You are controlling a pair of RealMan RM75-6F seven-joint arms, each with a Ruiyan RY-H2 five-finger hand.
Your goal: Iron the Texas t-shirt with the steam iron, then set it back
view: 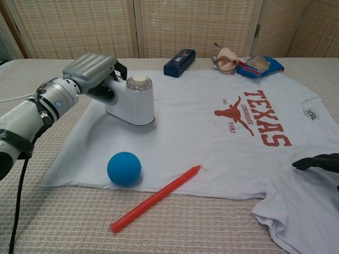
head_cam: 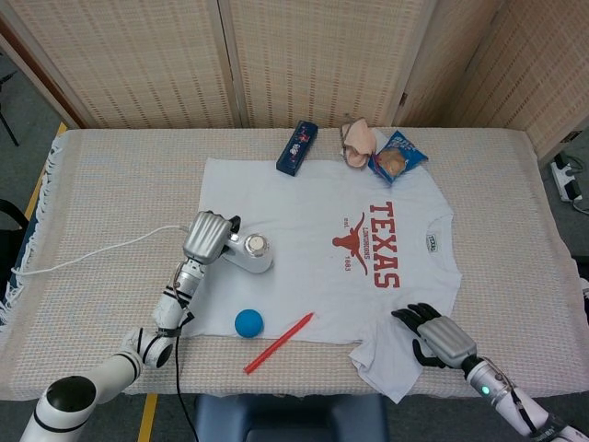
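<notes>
The white Texas t-shirt point(head_cam: 313, 249) point(view: 212, 137) lies flat across the table, red print to the right. A small white steam iron point(head_cam: 250, 253) point(view: 132, 103) is held just above the shirt's left part. My left hand point(head_cam: 207, 238) point(view: 90, 71) grips the iron's handle from the left. The right hand point(head_cam: 434, 337) rests on the shirt's lower right sleeve, fingers open on the cloth, holding nothing I can see; in the chest view only its dark fingertips point(view: 318, 161) show at the right edge.
A blue ball point(head_cam: 248, 322) point(view: 124, 168) and a red candle point(head_cam: 278, 343) point(view: 156, 198) lie at the shirt's near hem. A dark blue box point(head_cam: 296, 147), a pink object point(head_cam: 359, 140) and a blue snack bag point(head_cam: 398, 157) sit at the shirt's far edge. The iron's cord point(head_cam: 101, 260) trails left.
</notes>
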